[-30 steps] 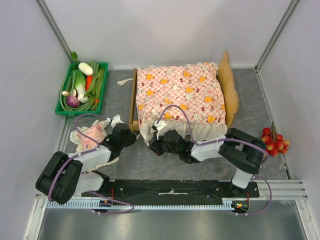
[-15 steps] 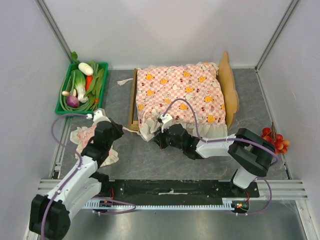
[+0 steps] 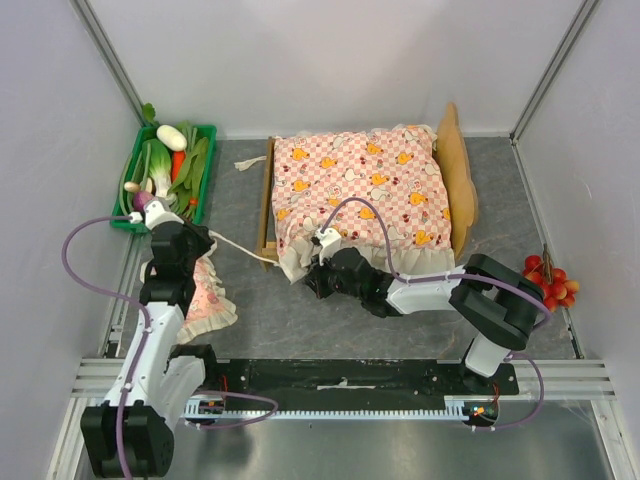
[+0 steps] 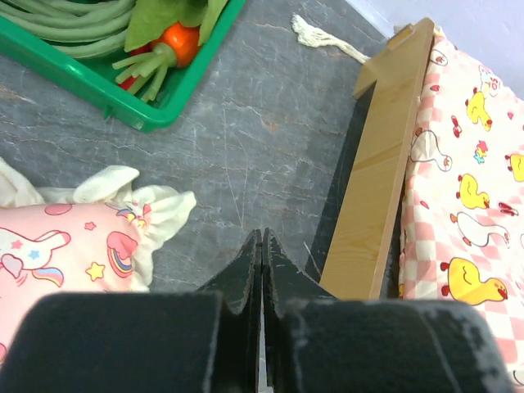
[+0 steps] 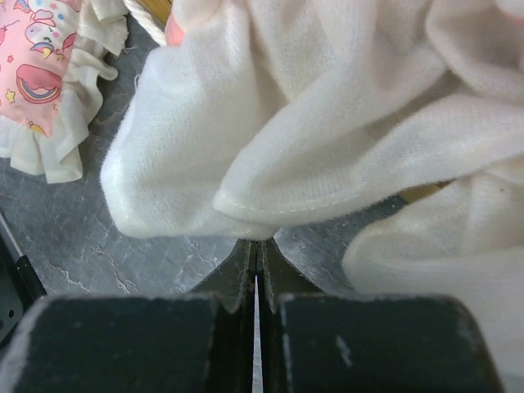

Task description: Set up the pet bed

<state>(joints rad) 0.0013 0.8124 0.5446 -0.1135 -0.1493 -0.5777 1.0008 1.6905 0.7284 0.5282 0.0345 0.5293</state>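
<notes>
Tugging now could drag the mattress (image 3: pixel 360 190) askew on the pet bed (image 3: pixel 458 165): right tool (image 5: pixel 255 246) clenched against frill (image 5: pixel 270 123) just ahead; left tool (image 4: pixel 262 241) clenched on the taut white cord.

Matt light-wood pet bed (image 3: pixel 461 165), soft cloth mattress (image 3: pixel 360 185), glossy green plastic tray (image 4: pixel 82 83), matt stone-look tabletop (image 3: pixel 300 320).
</notes>
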